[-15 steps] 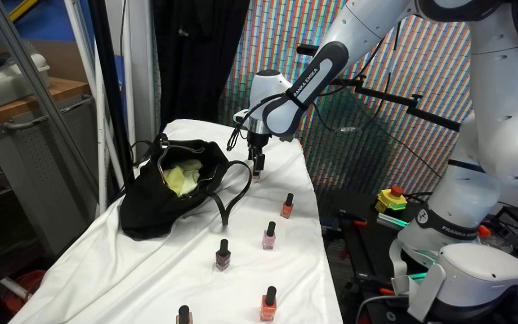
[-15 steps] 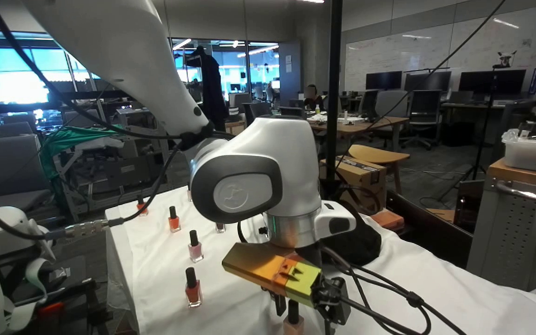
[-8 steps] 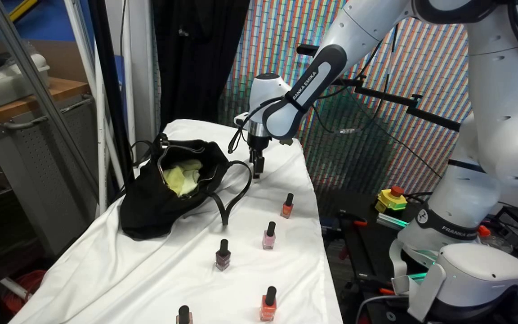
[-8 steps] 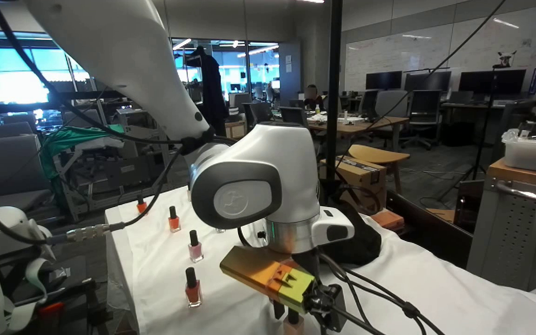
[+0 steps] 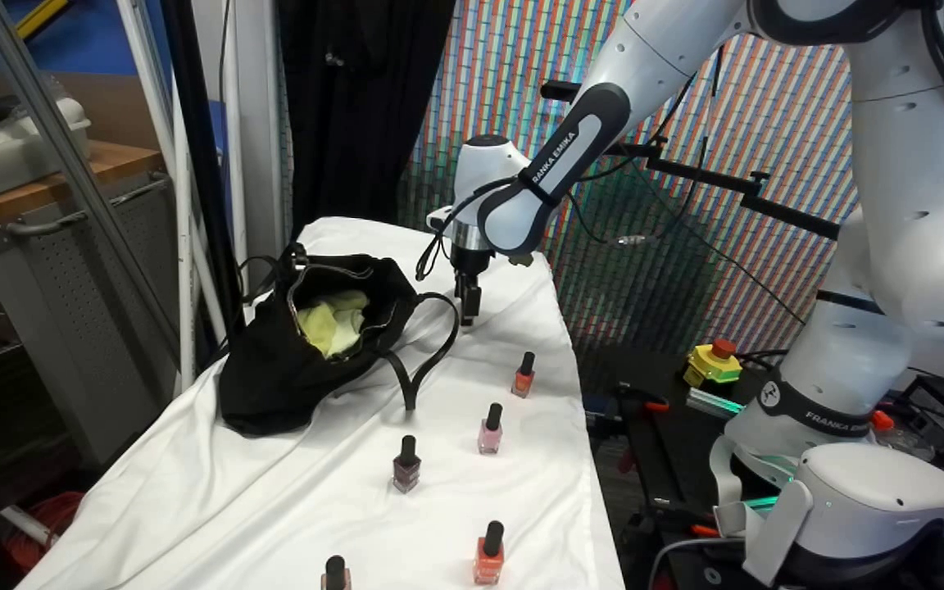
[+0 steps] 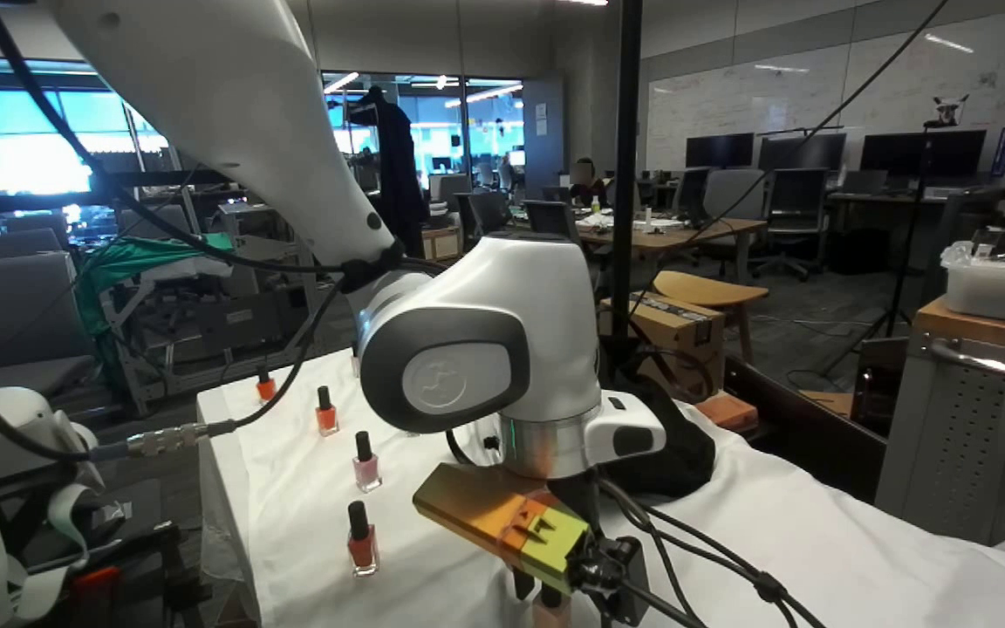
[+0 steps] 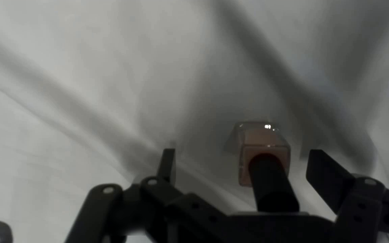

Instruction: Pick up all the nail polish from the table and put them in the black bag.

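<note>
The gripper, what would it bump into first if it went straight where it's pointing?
Probably the table's white cloth. The gripper points down, open, with a pinkish bottle between its fingers, so they'd likely pass either side. Depth is unclear, though: the bottle's black cap might come first.

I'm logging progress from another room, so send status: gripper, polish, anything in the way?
Gripper open, pointing down. Pinkish nail polish bottle upright between the jaws, off centre, ungripped. Nothing seen blocking the jaws; black bag open nearby.
</note>
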Available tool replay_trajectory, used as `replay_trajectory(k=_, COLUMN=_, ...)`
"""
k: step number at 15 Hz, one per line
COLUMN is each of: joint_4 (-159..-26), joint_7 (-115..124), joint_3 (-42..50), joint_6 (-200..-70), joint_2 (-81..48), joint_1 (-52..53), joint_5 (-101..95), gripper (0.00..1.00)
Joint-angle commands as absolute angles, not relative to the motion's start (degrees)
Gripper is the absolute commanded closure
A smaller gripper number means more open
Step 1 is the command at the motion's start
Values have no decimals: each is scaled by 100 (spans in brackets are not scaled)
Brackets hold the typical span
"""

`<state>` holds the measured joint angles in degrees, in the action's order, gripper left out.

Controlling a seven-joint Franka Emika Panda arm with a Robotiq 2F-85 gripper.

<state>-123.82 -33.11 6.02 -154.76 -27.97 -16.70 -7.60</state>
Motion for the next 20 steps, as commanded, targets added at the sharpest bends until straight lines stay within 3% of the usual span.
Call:
replay_trajectory(k=1, joint_4=-12215, joint_7=-3276, joint_3=461, joint_6=-15542, joint_2=-2975, joint_1=-1848, joint_5=-691, gripper=0)
replay_trajectory(k=3, joint_4=-12213, joint_7=-3256, joint_3=460, joint_6=-15538, joint_2=-2971, joint_1=-1863, joint_5=-707, gripper=0)
replay_trajectory(k=4, joint_4=-12208, joint_7=-3236, joint_3=472, joint_6=-15536, joint_2=-2972, joint_1=-1858, joint_5=-722, gripper=18)
replay_trajectory(k=5, joint_4=-12207, joint_7=-3220, joint_3=490, joint_6=-15549, joint_2=-2975, joint_1=-1849, joint_5=-744, gripper=27)
replay_trajectory(k=13, joint_4=-12188, joint_7=-3128, joint_3=518, joint_6=-15560, joint_2=-3005, joint_1=-1835, joint_5=-777, gripper=81)
replay_trajectory(k=14, joint_4=-12180, joint_7=-3092, joint_3=538, joint_6=-15484, joint_2=-2992, joint_1=-1808, joint_5=-805, gripper=85)
replay_trajectory(k=20, joint_4=-12306, joint_7=-3020, joint_3=625, joint_6=-15201, joint_2=-2634, joint_1=-1602, joint_5=-1086, gripper=85)
